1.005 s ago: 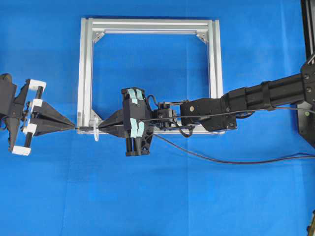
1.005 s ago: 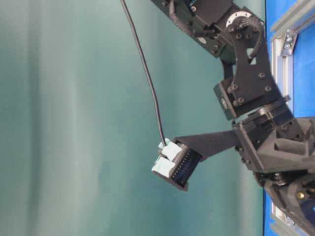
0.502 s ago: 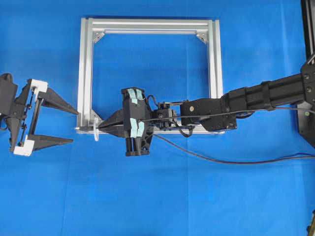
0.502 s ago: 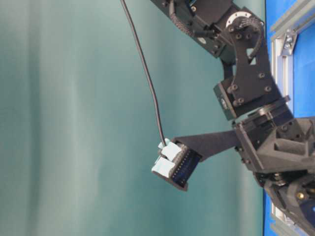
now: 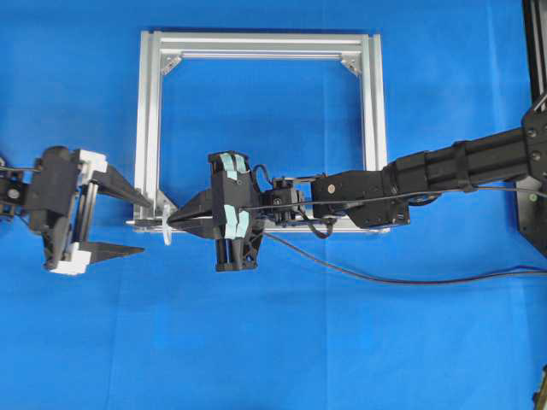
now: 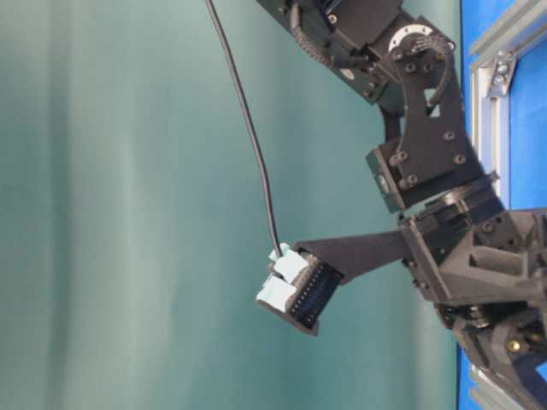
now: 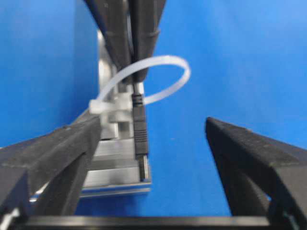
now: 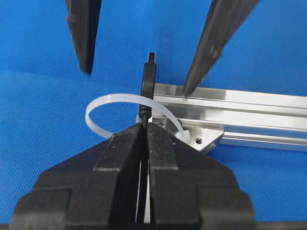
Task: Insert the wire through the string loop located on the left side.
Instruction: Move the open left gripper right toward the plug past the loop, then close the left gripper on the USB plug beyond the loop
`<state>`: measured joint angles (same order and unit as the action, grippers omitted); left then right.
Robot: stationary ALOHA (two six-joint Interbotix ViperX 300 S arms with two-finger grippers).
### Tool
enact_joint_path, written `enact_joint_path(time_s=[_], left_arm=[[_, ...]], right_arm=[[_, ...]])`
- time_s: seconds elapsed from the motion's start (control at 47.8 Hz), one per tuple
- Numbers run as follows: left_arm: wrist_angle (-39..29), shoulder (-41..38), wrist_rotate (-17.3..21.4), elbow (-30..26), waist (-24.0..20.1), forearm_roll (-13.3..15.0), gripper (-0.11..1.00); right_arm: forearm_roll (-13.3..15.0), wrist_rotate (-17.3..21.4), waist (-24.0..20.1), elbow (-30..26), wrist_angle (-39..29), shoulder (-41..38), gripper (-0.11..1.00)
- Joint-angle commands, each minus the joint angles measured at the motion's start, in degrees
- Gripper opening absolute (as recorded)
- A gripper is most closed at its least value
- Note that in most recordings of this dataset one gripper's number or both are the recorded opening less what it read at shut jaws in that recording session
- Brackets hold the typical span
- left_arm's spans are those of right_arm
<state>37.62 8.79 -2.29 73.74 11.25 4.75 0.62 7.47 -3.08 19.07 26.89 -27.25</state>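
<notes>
In the right wrist view, nearest the lens, the right jaws are pressed together on the wire, which runs up the thin slit between them. Just past their tips the wire's slim plug passes through the string loop and pokes out on the far side, its small tip standing clear. The loop, whitish and translucent, arches to the left of the jaws and is fastened at the corner bracket of the frame, which lies just beyond the tips and off to their right. Farther on, the two dark fingers of the other arm stand wide apart, one on each side of the plug, neither touching it.

From the left wrist view the left jaws are spread as wide as the picture shows and hold nothing. The plug hangs in the gap between them, closer to the left finger, with the loop just beyond it and the shut right jaws behind the loop.

Seen from overhead, the left jaws open toward the lower left corner of the frame on the blue desk, and the right jaws point at them from inside the frame.
</notes>
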Motion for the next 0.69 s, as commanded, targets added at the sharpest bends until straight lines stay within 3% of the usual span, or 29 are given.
enact_joint_path(time_s=[0.0, 0.67], left_arm=[[1.1, -1.7, 0.1, -1.4, -0.2, -0.1, 0.92], [1.1, -2.9, 0.1, -1.8, -0.2, -0.1, 0.92]], right_arm=[[0.1, 0.0, 0.2, -1.1, 0.4, 1.2, -0.10], [0.0, -0.1, 0.2, -1.1, 0.3, 1.3, -0.10]])
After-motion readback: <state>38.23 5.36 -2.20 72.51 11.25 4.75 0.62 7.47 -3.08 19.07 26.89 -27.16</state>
